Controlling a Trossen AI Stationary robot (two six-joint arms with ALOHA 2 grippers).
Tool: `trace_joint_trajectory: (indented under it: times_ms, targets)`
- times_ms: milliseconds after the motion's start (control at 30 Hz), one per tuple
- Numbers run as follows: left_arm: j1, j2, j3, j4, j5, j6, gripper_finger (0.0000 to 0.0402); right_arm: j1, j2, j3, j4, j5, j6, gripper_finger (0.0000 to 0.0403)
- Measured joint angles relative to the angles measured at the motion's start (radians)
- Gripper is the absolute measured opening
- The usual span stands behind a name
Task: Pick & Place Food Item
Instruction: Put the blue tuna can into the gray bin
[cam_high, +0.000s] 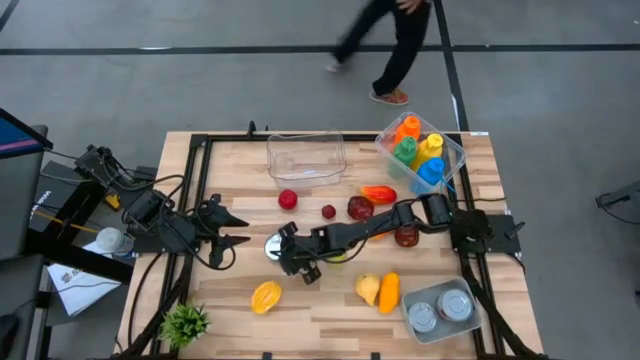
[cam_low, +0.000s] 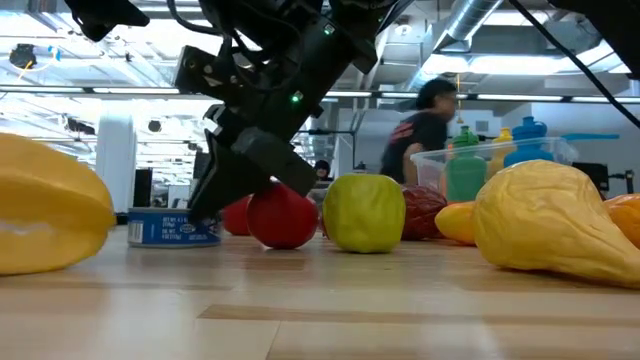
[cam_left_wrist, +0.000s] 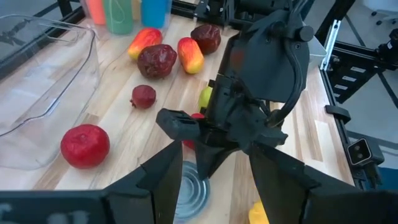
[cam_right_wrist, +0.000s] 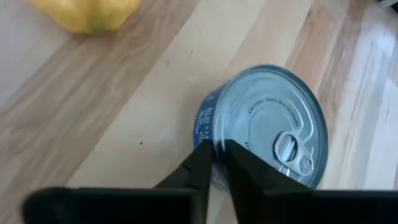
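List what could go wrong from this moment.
The right tool has shut with its fingertips almost together at the rim of the flat blue tin can, pinching only that rim, so lifting may leave the can behind. Its arm could knock the nearby red apple.

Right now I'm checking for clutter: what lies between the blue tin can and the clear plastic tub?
In the high view, one red apple lies between the blue tin can and the clear plastic tub; otherwise bare wood.

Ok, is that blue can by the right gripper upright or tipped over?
Upright. The blue can stands flat on the table, pull-tab lid facing up, the shut right gripper at its rim.
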Motion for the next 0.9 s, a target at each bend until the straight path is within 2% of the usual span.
trace_joint_trajectory:
  times_ms: [67,233,400,633,733,900]
  targets:
    - [0.0,0.0,0.0,0.0,0.0,0.0,0.0176,-0.001,-0.003,0.001,-0.021,0.002,0.001,0.0008]
    - [0.0,0.0,0.0,0.0,0.0,0.0,0.0176,0.014,-0.004,0.001,-0.041,0.048,-0.005,0.0003]
    - [0.0,0.0,0.0,0.0,0.0,-0.001,0.0176,0.029,-0.027,-0.006,-0.046,0.044,-0.006,0.0002]
    - [0.0,0.0,0.0,0.001,0.0,-0.001,0.0176,0.058,-0.139,-0.006,-0.063,0.057,0.003,0.0001]
    - [0.0,0.0,0.0,0.001,0.0,-0.001,0.0176,0.077,-0.194,-0.006,-0.13,0.101,0.016,0.0001]
    - [0.0,0.0,0.0,0.001,0.0,-0.001,0.0176,0.15,-0.322,-0.01,-0.33,0.125,0.141,0.0]
